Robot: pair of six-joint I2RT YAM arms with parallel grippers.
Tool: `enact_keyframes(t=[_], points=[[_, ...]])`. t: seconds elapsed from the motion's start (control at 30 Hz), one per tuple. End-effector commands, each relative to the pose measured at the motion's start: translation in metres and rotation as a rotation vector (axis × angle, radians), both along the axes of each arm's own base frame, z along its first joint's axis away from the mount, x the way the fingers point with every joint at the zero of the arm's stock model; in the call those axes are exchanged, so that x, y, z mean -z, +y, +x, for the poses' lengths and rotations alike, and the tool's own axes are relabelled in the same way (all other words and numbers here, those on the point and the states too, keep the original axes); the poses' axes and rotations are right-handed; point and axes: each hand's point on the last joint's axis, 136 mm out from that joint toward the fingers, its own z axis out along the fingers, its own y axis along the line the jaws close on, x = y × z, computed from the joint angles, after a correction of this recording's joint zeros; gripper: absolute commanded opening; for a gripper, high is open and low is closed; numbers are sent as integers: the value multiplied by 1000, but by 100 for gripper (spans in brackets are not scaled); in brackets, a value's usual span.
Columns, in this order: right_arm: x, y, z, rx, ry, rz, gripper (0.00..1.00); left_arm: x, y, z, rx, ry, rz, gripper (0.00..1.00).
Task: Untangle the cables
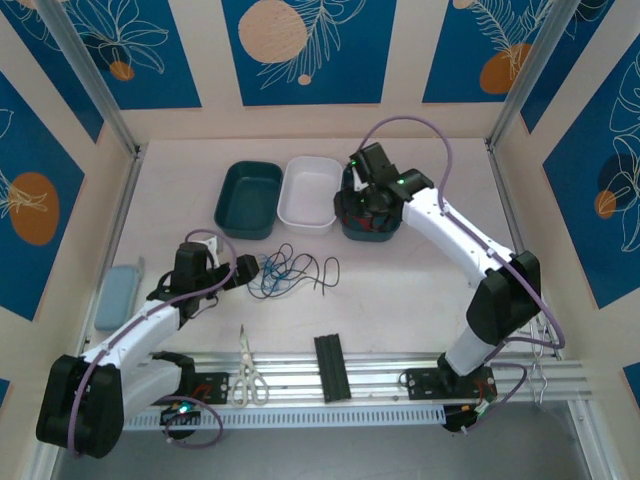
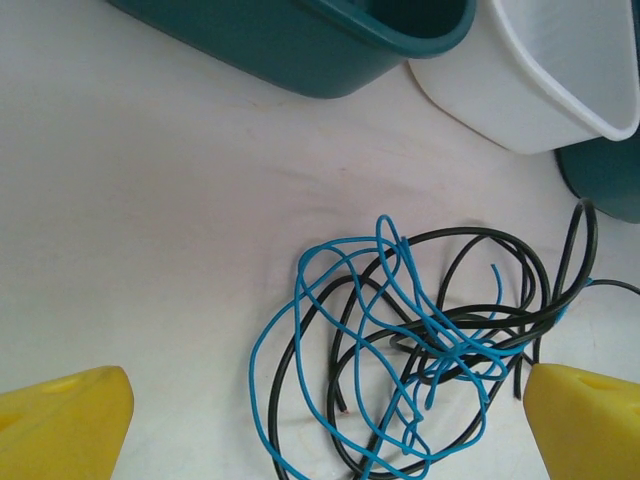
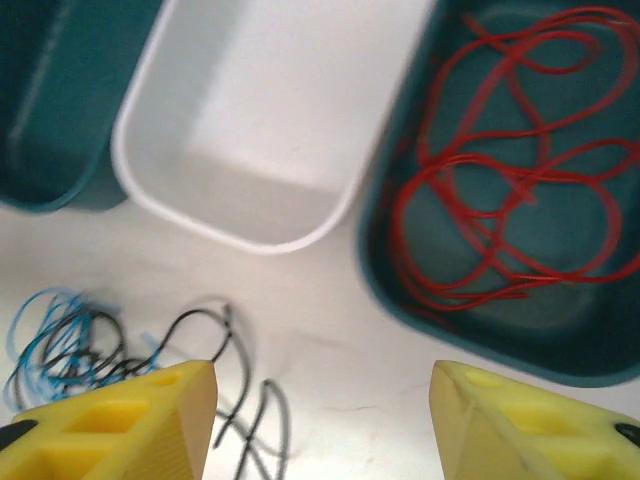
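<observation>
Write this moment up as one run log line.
left gripper open, at blue-black tangle on table | right gripper open, above rightmost tray | red cable in that tray

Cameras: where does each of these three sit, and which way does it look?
Top view: high behind the arms, looking down at the table; left arm and right arm show, bases nearest.
Left wrist: on the left arm, facing down past its open left pincer at the blue and black wires.
Right wrist: on the right arm, facing down past its open right pincer at red wires in a teal tray.
Shared: both wrist views catch the white tray and the blue and black wires.
</observation>
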Motion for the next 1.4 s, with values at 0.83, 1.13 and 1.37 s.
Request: enact_keyframes(t=[0.83,1.13,1.37], points=[[89,132,-60,-106,347,222,39,10,4,-2,-24,26,-9,100],[112,138,-50,-89,402,250,38,11,2,-2,-15,29,-13,100],[119,145,-42,-90,423,311,36,14,1,-1,-13,35,-16,100]])
